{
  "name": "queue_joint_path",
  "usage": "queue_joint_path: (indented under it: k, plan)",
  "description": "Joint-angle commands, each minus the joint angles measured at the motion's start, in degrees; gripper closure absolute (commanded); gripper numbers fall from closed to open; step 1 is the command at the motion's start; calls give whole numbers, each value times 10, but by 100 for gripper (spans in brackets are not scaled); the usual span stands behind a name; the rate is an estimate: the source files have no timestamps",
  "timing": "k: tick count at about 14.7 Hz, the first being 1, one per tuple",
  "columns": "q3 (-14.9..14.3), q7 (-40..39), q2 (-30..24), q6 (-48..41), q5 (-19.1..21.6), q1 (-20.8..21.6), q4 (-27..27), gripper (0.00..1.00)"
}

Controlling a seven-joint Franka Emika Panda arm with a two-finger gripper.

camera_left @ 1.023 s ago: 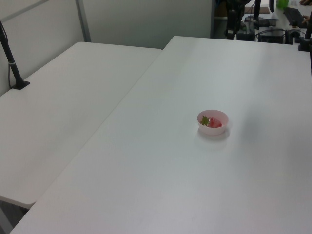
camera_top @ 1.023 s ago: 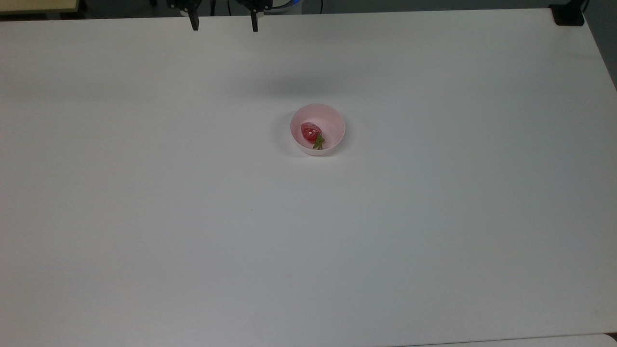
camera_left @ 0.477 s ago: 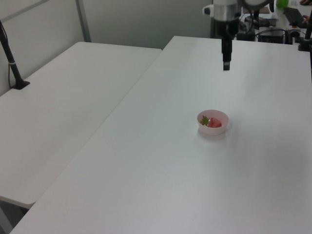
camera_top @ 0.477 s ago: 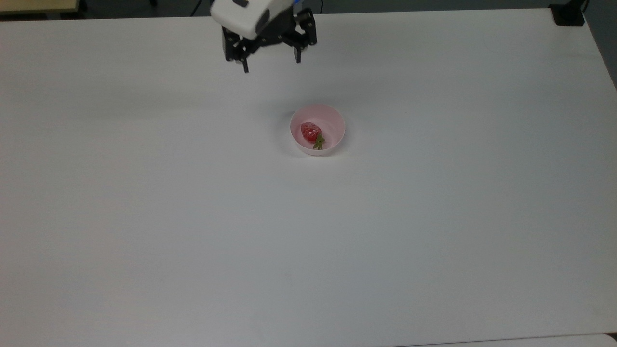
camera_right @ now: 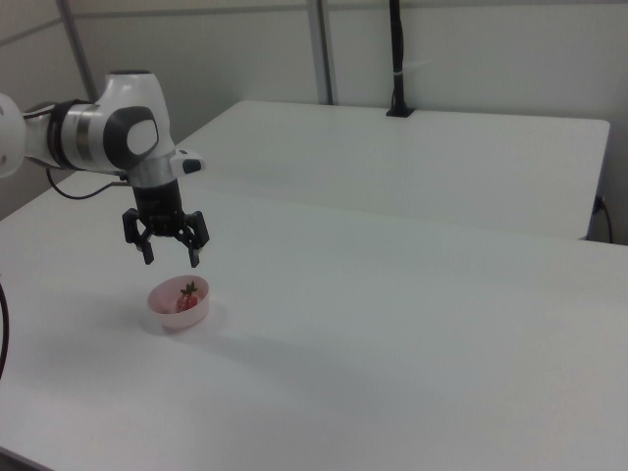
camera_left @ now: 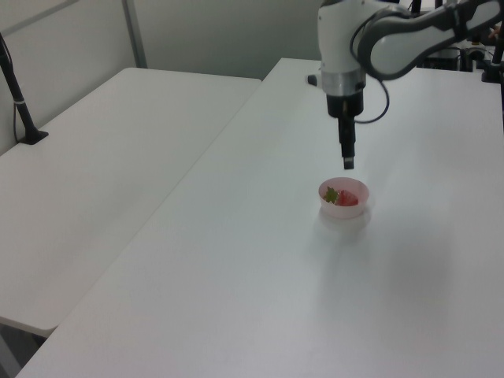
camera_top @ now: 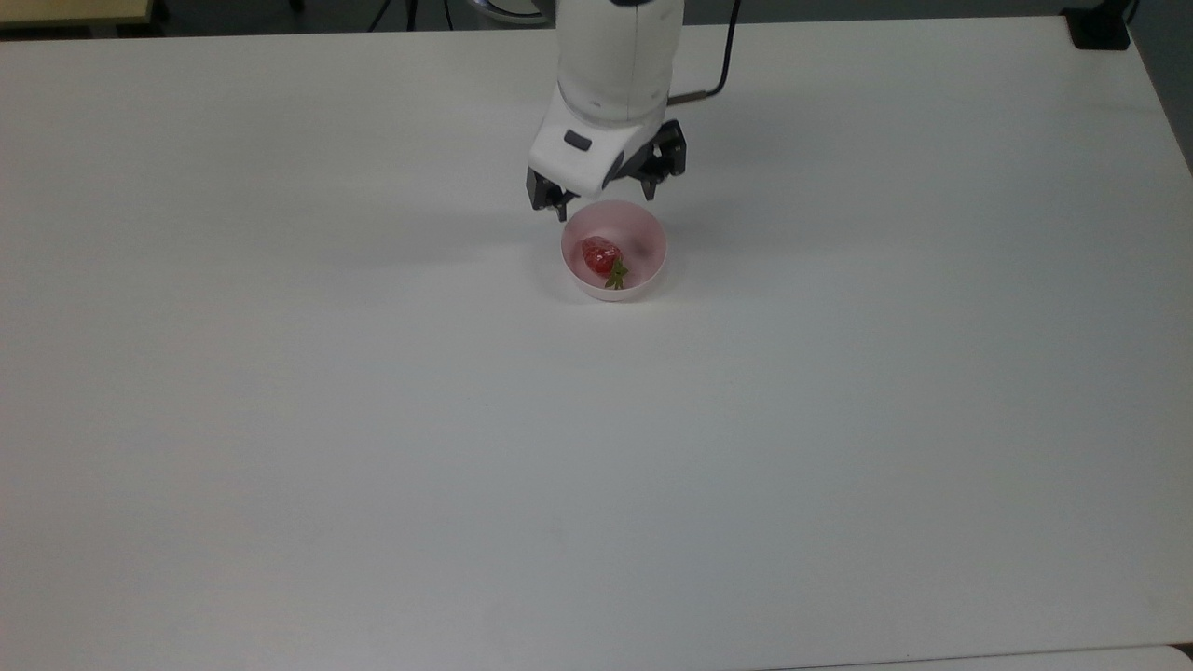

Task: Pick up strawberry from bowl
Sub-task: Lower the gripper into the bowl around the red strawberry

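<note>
A small red strawberry [camera_top: 602, 255] with a green leafy top lies inside the pale pink bowl [camera_top: 643, 235] near the middle of the white table. The same strawberry [camera_left: 346, 198] rests in the bowl [camera_left: 344, 208] in the left view, and the strawberry [camera_right: 188, 298] sits in the bowl [camera_right: 163, 306] in the right view. My gripper [camera_top: 603, 207] hangs open just above the bowl's far rim, fingers spread wide and pointing down. In the right view the gripper [camera_right: 170, 260] hovers a short way above the bowl with nothing between its fingers; the gripper [camera_left: 347, 164] is also above the bowl in the left view.
The bowl stands on a wide white table [camera_top: 373, 419]. A second white table [camera_left: 94, 181] adjoins it at the left view's left, with a black pole [camera_left: 17, 94] clamped to its far edge. A black clamp [camera_top: 1098, 26] sits at the top view's upper right corner.
The gripper has travelled from the table's far edge toward the bowl and come lower, now hovering right above it. The strawberry and bowl have stayed put.
</note>
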Motion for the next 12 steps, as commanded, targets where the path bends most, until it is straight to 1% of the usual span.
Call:
queue_joint_path:
  k: [1, 5, 9, 11, 12]
  plan:
    - [-1, 33, 26, 39, -13, 9, -5, 4]
    - [0, 34, 64, 72, -17, 16, -5, 8]
    - [1, 53, 82, 87, -33, 20, -5, 9]
    - [1, 54, 93, 89, -37, 21, -5, 11]
    - [1, 54, 97, 89, -37, 22, -4, 15]
